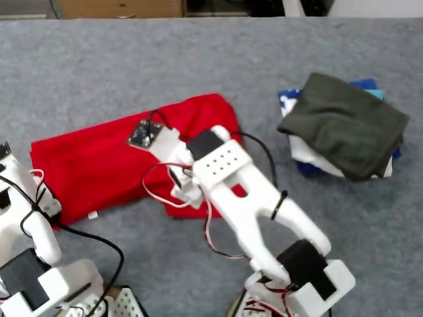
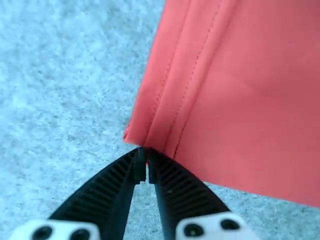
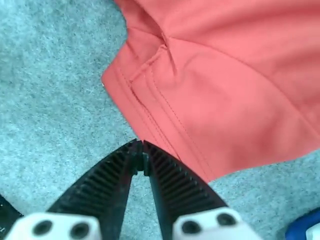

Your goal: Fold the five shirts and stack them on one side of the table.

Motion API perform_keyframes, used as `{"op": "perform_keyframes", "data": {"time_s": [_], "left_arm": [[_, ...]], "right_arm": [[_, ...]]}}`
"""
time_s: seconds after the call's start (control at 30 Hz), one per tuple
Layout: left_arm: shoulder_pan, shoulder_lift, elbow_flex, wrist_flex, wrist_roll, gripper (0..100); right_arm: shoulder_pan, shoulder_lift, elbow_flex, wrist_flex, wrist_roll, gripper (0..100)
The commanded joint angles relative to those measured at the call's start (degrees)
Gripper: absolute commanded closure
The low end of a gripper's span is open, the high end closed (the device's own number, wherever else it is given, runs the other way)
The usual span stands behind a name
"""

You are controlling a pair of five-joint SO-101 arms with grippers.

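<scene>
A red shirt lies spread on the grey table, left of centre. My left gripper is at its near left corner. In the left wrist view the left gripper is shut, its tips pinching the corner hem of the red shirt. My right gripper is low at the shirt's near right edge, under its white arm. In the right wrist view the right gripper is shut just above the stitched hem of the red shirt. The cloth still lies flat.
A stack of folded shirts sits at the right, a dark green one on top with white and blue ones beneath. A blue edge shows in the right wrist view. The table's far edge runs along the back.
</scene>
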Motion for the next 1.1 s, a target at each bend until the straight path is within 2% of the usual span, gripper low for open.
{"op": "perform_keyframes", "data": {"time_s": [0.0,0.2,0.37,0.43,0.5,0.63,0.87,1.07], "left_arm": [[-0.44,-1.36,-0.18,-0.35,-0.18,98],[-0.79,-1.98,-0.44,0.70,-0.35,98],[-0.79,-1.98,-6.24,11.87,-2.02,98],[-0.88,-1.98,-8.09,14.15,-2.11,98],[-0.88,-1.98,-9.05,15.65,-2.20,98],[-0.97,-1.98,-9.23,16.79,-2.20,98],[-0.97,-1.98,-8.88,16.79,-2.20,98],[-4.40,-1.54,-9.32,16.35,-2.29,98]], "right_arm": [[0.92,-3.03,0.13,-0.18,0.35,99.7],[0.92,-3.03,0.13,0.09,0.35,99.7],[0.57,-3.03,0.92,-0.18,0.62,99.6],[-0.66,-2.59,1.27,-0.97,0.35,99.4],[-2.59,-2.59,2.68,-3.08,0.35,94.8],[-7.08,-2.59,5.76,-7.91,0.26,83.5],[-8.04,4.44,5.23,-15.12,-2.20,92.0],[-8.04,12.62,0.84,-15.82,-5.63,78.7]]}}
